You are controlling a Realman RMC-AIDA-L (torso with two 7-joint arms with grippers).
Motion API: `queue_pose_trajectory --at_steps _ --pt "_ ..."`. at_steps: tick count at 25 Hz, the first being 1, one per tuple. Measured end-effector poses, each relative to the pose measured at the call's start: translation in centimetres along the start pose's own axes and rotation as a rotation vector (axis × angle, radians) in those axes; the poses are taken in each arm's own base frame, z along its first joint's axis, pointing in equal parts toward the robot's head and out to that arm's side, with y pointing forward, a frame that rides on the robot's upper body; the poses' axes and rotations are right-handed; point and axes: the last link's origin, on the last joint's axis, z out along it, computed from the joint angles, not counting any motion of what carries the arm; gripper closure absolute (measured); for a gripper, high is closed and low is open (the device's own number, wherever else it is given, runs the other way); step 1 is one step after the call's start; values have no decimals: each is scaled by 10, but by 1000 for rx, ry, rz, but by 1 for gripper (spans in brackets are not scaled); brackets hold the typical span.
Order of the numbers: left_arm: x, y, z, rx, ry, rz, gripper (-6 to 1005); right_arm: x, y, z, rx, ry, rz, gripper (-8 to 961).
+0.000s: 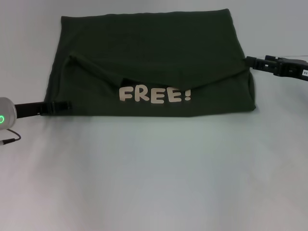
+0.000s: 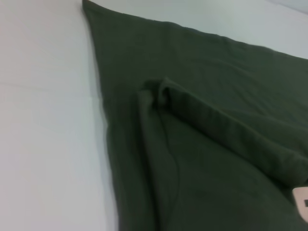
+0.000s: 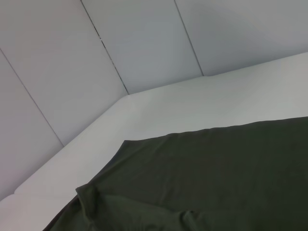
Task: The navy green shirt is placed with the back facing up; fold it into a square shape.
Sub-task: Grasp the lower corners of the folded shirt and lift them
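Note:
The navy green shirt point(image 1: 154, 43) lies spread on the white table point(image 1: 154, 183). Its near part is folded over toward the back, so pale letters reading "FREE!" point(image 1: 155, 94) face up along the near edge. A raised crease runs across the middle of the cloth. My left gripper point(image 1: 67, 105) sits low at the shirt's near left corner, touching its edge. At the right edge, where the crease ends, is my right gripper point(image 1: 249, 61). The left wrist view shows the shirt point(image 2: 216, 96) with its folded ridge; the right wrist view shows a flat stretch of the shirt point(image 3: 231, 168).
Bare white tabletop lies in front of the shirt and on both sides. A thin cable point(image 1: 9, 140) trails by the left arm. Grey wall panels point(image 3: 144, 43) stand behind the table's far edge.

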Motion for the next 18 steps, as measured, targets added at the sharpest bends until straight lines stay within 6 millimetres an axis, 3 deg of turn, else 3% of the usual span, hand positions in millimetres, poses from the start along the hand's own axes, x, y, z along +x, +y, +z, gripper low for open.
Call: queue_pose_trajectory --at_steps 10,18 --pt "13 -7 -7 29 39 9 323 -1 0 0 1 0 -2 36" --pt "10 -9 -8 35 32 17 317 -1 0 0 1 0 -3 36"
